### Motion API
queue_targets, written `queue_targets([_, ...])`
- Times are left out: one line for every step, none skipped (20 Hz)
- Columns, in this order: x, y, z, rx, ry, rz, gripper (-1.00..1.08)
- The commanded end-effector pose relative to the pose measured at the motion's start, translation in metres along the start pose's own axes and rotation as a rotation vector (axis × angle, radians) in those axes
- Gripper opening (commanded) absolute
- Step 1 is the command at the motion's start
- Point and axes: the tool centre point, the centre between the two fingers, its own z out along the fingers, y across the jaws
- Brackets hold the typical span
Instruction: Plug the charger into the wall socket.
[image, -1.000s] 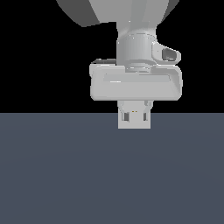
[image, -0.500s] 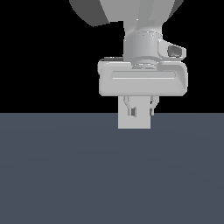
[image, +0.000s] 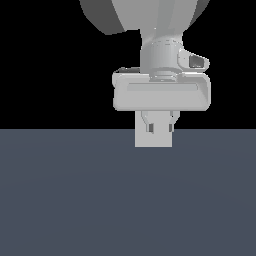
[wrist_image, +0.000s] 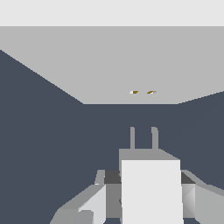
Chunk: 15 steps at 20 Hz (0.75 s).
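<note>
In the wrist view the charger (wrist_image: 151, 175), a plain white block with two prongs (wrist_image: 143, 138) at its front, sits between my fingers (wrist_image: 94, 203). My gripper (wrist_image: 148, 197) is shut on it. The prongs point at the wall socket (wrist_image: 109, 65), a flat light-grey plate with two small orange-brown dots (wrist_image: 142, 92). A gap of dark floor separates prongs and plate. In the exterior view my gripper (image: 159, 127) hangs in front of the wall socket (image: 153, 141), and the charger blends with the plate there.
A dark blue-grey floor (image: 75, 200) fills the lower half of the exterior view, with black background above it. The arm's wide grey hand (image: 162, 95) sits directly above the fingers.
The hand has shifted slightly toward the exterior view's right and turned a little. The plate has stayed in place and the grip has not changed.
</note>
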Motion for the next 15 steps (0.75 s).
queue_targets([0.008, 0.0, 0.001, 0.0, 0.0, 0.0, -1.0])
queue_targets([0.011, 0.0, 0.001, 0.0, 0.0, 0.0, -1.0])
queue_targets([0.016, 0.0, 0.001, 0.0, 0.0, 0.0, -1.0])
queue_targets([0.02, 0.0, 0.002, 0.0, 0.0, 0.0, -1.0])
queue_targets([0.023, 0.0, 0.002, 0.0, 0.0, 0.0, -1.0])
queue_targets([0.026, 0.0, 0.002, 0.0, 0.0, 0.0, -1.0])
queue_targets([0.029, 0.0, 0.003, 0.0, 0.0, 0.0, -1.0])
queue_targets([0.032, 0.0, 0.003, 0.0, 0.0, 0.0, -1.0])
queue_targets([0.034, 0.0, 0.003, 0.0, 0.0, 0.0, -1.0])
queue_targets([0.036, 0.0, 0.003, 0.0, 0.0, 0.0, -1.0])
queue_targets([0.037, 0.0, 0.003, 0.0, 0.0, 0.0, -1.0])
queue_targets([0.038, 0.0, 0.003, 0.0, 0.0, 0.0, -1.0])
queue_targets([0.039, 0.0, 0.003, 0.0, 0.0, 0.0, -1.0])
queue_targets([0.039, 0.0, 0.003, 0.0, 0.0, 0.0, -1.0])
queue_targets([0.039, 0.0, 0.003, 0.0, 0.0, 0.0, -1.0])
